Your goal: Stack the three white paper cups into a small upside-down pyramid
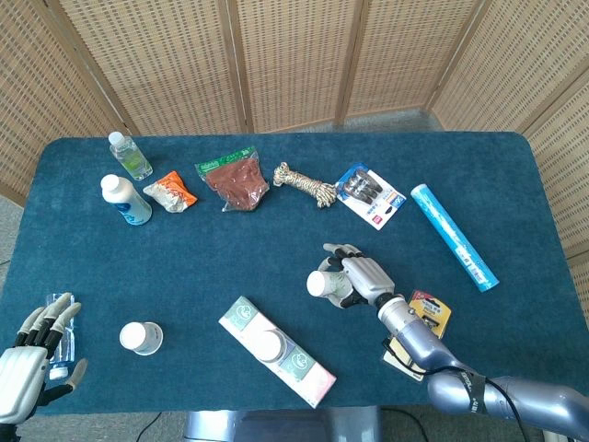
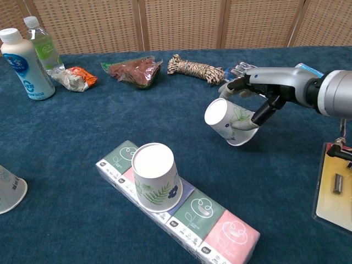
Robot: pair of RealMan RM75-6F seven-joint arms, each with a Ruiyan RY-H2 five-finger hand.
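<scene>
— Three cups show from the head view? Where are your hands?
— Your right hand [image 1: 361, 279] grips one paper cup [image 1: 324, 284], tilted. A second cup [image 1: 264, 345] sits upturned on the tissue pack [image 1: 299, 364], left of that hand; a third cup [image 1: 141, 337] stands beside your left hand [image 1: 32, 354], which holds nothing, fingers apart.
— And from the chest?
— Your right hand [image 2: 264, 91] holds the tilted cup [image 2: 229, 121]; the upturned one [image 2: 154, 176] lies below-left.

You had two bottles [image 1: 124, 184], snack packet [image 1: 171, 192], rope coil [image 1: 306, 185] along far edge; blue tube [image 1: 454, 236] lay right; tissue packs [image 2: 181, 204] near front.
</scene>
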